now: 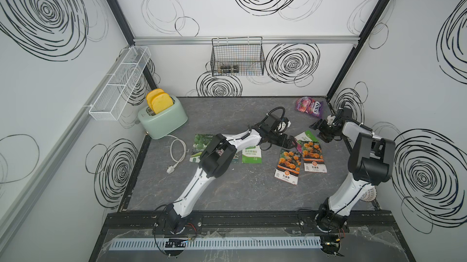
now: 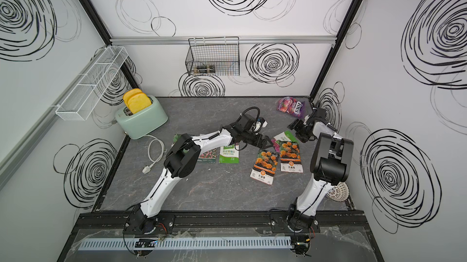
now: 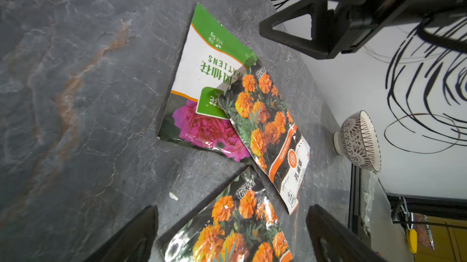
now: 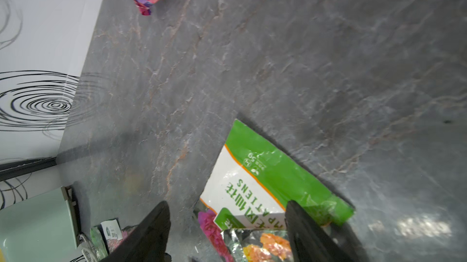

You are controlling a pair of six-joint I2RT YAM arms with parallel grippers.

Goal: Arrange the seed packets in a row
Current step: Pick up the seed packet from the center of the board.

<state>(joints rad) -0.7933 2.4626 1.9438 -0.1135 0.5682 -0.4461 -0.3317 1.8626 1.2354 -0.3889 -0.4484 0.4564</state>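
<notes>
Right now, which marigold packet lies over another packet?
The rightmost marigold packet: it covers part of the pink-flower packet; the other marigold packet hides none.

Orange blooms on black mark both marigold packets (image 1: 288, 163) (image 1: 313, 156), green and white the pink-flowered packet (image 3: 202, 76), mint the toaster (image 1: 164, 119), veined grey the tabletop (image 1: 227, 190)

The table (image 1: 252, 197) is lit evenly and brightly from above, soft shadows are thrown on it, and glare is caught on a marigold packet (image 3: 222, 225) lying on it.
</notes>
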